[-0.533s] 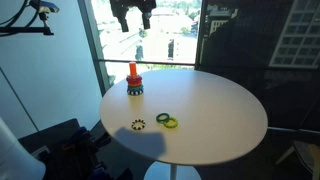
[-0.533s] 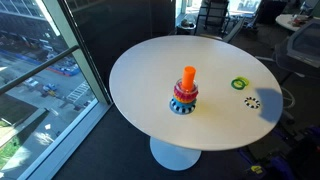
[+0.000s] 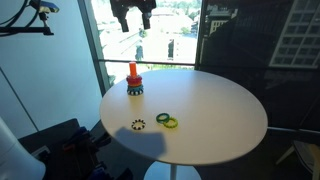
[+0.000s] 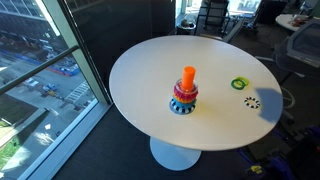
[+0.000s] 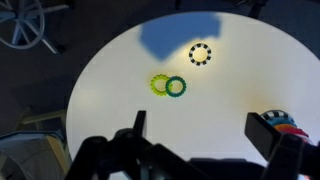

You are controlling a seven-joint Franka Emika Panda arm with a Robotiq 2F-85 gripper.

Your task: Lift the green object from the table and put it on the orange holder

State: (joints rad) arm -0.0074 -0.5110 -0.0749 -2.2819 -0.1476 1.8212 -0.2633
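We are seeing the end effector [image 3: 133, 24] hanging high above the round, smooth white worktop [image 3: 220, 110], its two dark fingers spread wide and gripping nothing. The wrist view is showing the same gap from above [image 5: 200, 128].

The small flat dark green ring [image 5: 176, 86] is lying on the worktop, well apart from the end effector. It is touching or slightly overlapping a lighter yellow-green ring [image 5: 160, 85]; we cannot tell which. In an exterior view the dark one [image 3: 162, 118] is sitting just beside the paler one [image 3: 171, 123]. A black-and-white toothed ring [image 5: 200, 54] is resting near them.

The short upright orange peg [image 3: 133, 72] is standing near the window-side rim, with coloured rings [image 3: 134, 90] stacked around its foot. In an exterior view [image 4: 188, 76] we are reading those rings as red over blue. The wrist view is catching only a corner of the stack [image 5: 288, 126] behind a finger.
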